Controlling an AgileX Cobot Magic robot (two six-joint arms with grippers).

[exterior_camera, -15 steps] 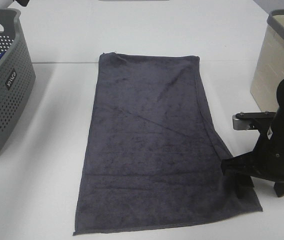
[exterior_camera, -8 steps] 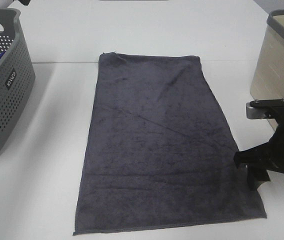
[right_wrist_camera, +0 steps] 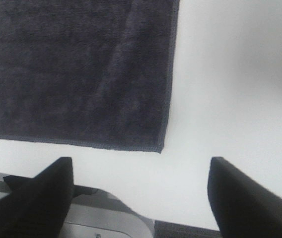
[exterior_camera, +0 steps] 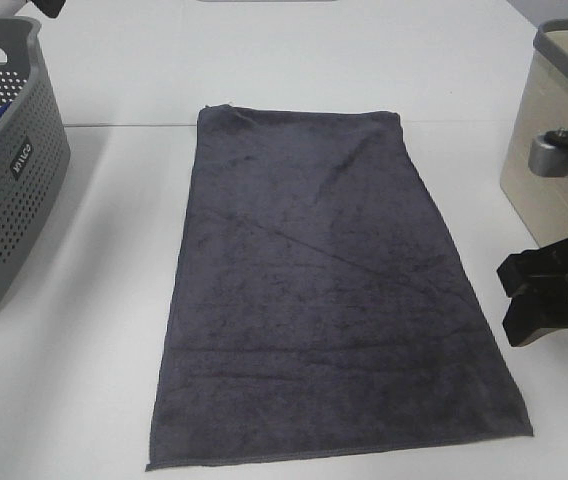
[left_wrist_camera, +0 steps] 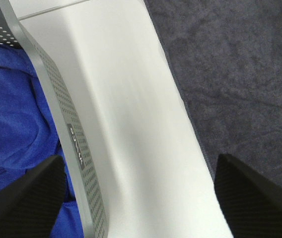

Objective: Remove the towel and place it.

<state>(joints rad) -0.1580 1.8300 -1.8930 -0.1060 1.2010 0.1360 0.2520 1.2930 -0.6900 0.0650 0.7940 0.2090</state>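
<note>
The towel (exterior_camera: 334, 290) lies flat on the worktop (exterior_camera: 84, 350), apparently placed, just beside the right gripper (exterior_camera: 544, 300), whose jaws stand wide apart and empty.

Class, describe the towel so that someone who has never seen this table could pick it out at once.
On the white table, between the grey basket and the beige basket, the towel lies spread flat. It is dark charcoal, rectangular and longer than either basket, unlike the blue cloth bunched inside the grey one.
</note>
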